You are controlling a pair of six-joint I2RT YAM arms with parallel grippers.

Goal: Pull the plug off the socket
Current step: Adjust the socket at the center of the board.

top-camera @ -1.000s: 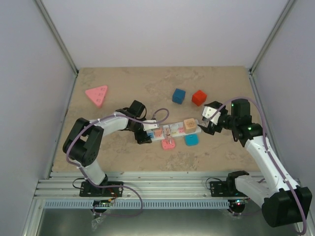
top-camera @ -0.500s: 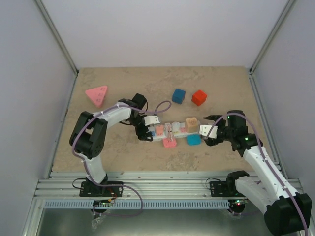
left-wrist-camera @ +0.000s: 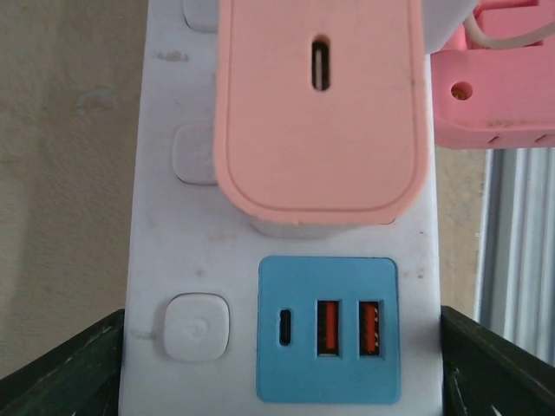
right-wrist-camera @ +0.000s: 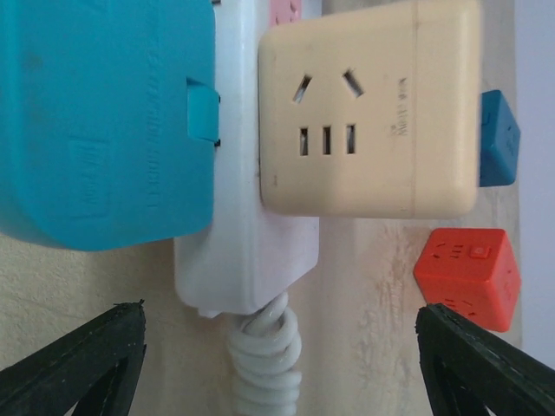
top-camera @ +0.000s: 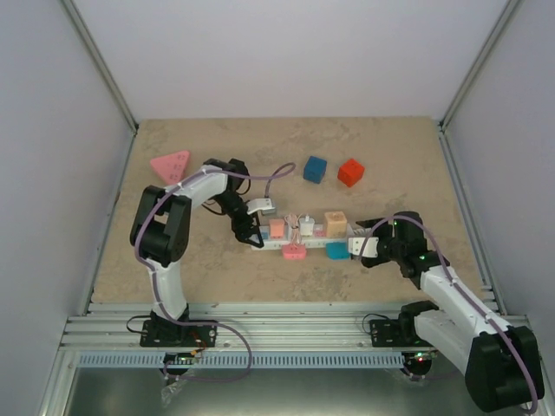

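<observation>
On the table (top-camera: pixel 390 147), from big to small, are two arms, one long white power strip (left-wrist-camera: pixel 160 130), one pink triangular block (top-camera: pixel 171 165), five plugs and two cubes. Three plugs stand on the strip: a pink plug (left-wrist-camera: pixel 316 130), a small white plug (top-camera: pixel 306 225) and a beige plug (right-wrist-camera: pixel 368 113). A second pink plug (top-camera: pixel 294 252) and a teal plug (right-wrist-camera: pixel 95 121) lie against its near side. The blue cube (top-camera: pixel 315 168) and the red cube (top-camera: pixel 350 172) sit near each other farther back, and the triangular block is at the far left. The strip lies crosswise in the middle of the table, its coiled cord (right-wrist-camera: pixel 264 355) at the right end.

The tabletop is beige and stone-patterned, with plain white walls (top-camera: pixel 286 61) on three sides.

The left arm (top-camera: pixel 165 225) bends over to the strip's left end, where the left pincer (top-camera: pixel 251 232) is clamped across the strip, a finger against each long edge. The right arm (top-camera: pixel 451 290) lies low, pointing left. The right pincer (top-camera: pixel 354 243) is released, its fingers wide apart on either side of the cord end and touching nothing.
</observation>
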